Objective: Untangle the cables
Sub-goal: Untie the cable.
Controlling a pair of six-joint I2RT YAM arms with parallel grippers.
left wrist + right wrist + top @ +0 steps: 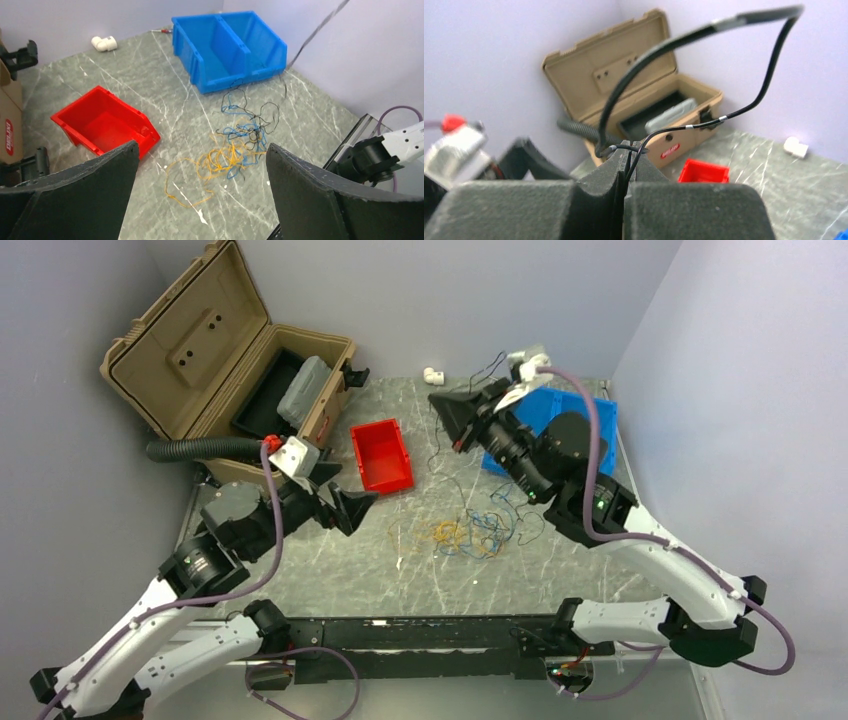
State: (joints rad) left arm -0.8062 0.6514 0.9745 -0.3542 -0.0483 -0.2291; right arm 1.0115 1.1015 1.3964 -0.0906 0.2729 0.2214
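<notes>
The right gripper (447, 422), raised above the far side of the table (400, 575), has its jaws pressed together on one dark wire (694, 35). The wire loops up out of the pinch and trails down toward the rest of the cables (470, 530). Holding it high appears meant to draw this single strand up and away from the knot, so that its path through the others shows.

The cables lie on the table between the two arms, a loose snarl of orange-yellow, blue and dark loops. They sit in front of the blue bin (240, 75) and to the right of the red bin (102, 122), touching neither bin's inside.

The left gripper (201, 147) hovers near the red bin with its jaws spread wide and nothing between them, its wrist camera looking over the orange-yellow side of the pile. That stance suggests it is ready to pin or pick a second strand while the right arm pulls.

The task looks barely begun: most loops are heaped together.
</notes>
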